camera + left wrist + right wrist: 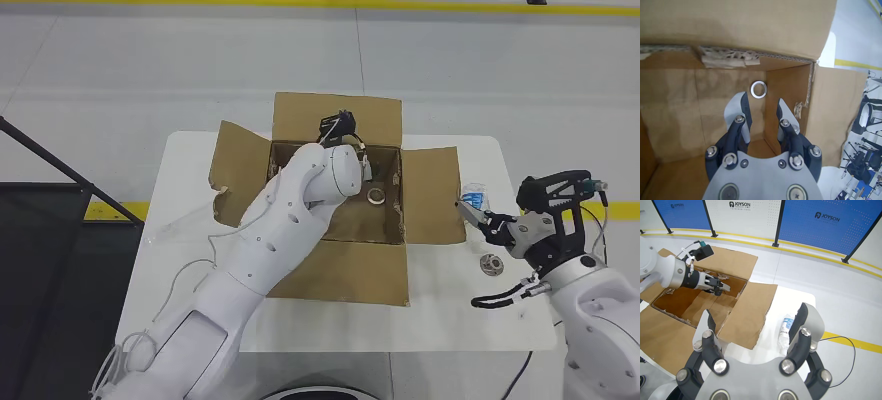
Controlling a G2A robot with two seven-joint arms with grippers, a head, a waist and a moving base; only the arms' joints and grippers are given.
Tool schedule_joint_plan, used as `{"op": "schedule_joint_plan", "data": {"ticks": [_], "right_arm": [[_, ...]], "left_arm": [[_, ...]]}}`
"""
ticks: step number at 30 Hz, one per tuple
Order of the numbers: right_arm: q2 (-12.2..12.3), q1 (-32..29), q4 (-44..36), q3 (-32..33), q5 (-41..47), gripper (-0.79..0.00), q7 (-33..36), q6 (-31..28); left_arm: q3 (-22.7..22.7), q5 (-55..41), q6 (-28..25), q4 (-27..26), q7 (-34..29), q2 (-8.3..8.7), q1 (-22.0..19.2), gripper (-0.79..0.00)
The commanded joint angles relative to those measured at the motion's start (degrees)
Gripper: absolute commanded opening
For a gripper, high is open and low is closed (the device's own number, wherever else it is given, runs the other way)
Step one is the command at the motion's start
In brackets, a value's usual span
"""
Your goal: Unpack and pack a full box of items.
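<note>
the box (345, 272) is set on the table (330, 325), a ring (376, 196) is found inside near its right wall, and a bottle (473, 192) and a round part (491, 264) are found right of it.

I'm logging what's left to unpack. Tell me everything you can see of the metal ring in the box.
The metal ring is a small, silvery, shiny band with a thick rim and a round open centre, seemingly machined metal. It lies flat, opening up, on the floor of the open cardboard box, close beside one side wall; whether it touches that wall is unclear. The left pincer hangs open just short of it, not touching. Nothing else lies against it.
</note>
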Motion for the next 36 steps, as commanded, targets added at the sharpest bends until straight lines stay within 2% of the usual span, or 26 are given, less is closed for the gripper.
{"op": "schedule_joint_plan", "data": {"ticks": [1,4,8,16,20,22,25,27,28,31,36], "right_arm": [[0.11,2.2,0.0,-2.17,-1.03,0.0,2.67,1.36],[0.2,5.14,0.0,-5.34,-2.68,0.0,6.42,3.7],[0.21,8.71,0.0,-9.28,-4.85,0.0,11.8,7.77],[0.02,16.36,0.0,-19.82,-10.59,0.0,23.55,11.7],[-0.46,20.83,1.84,-26.06,-12.63,0.0,28.46,13.79],[-0.92,23.57,3.85,-29.18,-12.42,0.0,30.01,15.64],[-1.66,27.53,6.93,-33.3,-12.41,0.0,31.78,18.25],[-1.82,28.28,7.38,-34.11,-12.58,0.0,32.18,18.76],[-1.82,28.28,7.38,-34.11,-12.58,0.0,32.18,18.76],[-1.82,28.28,7.38,-34.11,-12.58,0.0,32.18,18.76],[-1.82,28.28,7.38,-34.11,-12.58,0.0,32.18,18.76]], "left_arm": [[-2.93,3.27,-0.33,-9.54,-3.0,1.45,4.96,-0.391],[-7.6,4.33,-2.5,-20.04,-6.82,3.03,10.94,-0.397],[-13.36,6.49,-4.1,-30.11,-8.81,4.55,17.19,-0.4],[-24.75,4.33,-7.61,-45.22,-9.17,6.38,26.78,-0.4],[-31.14,0.28,-9.54,-51.61,-7.84,7.01,31.93,-0.366],[-34.68,-3.8,-11.05,-54.28,-7.26,7.24,34.42,-0.336],[-39.86,-8.99,-13.29,-57.63,-5.51,7.56,38.02,-0.228],[-42.62,-13.02,-15.06,-59.21,-5.1,7.74,40.11,-0.058],[-44.06,-14.9,-15.93,-59.73,-4.89,7.85,41.02,0.0],[-47.43,-17.95,-17.87,-60.58,-3.86,8.2,43.73,0.0],[-47.65,-18.07,-18.07,-60.6,-3.84,8.24,44.01,0.0]]}}
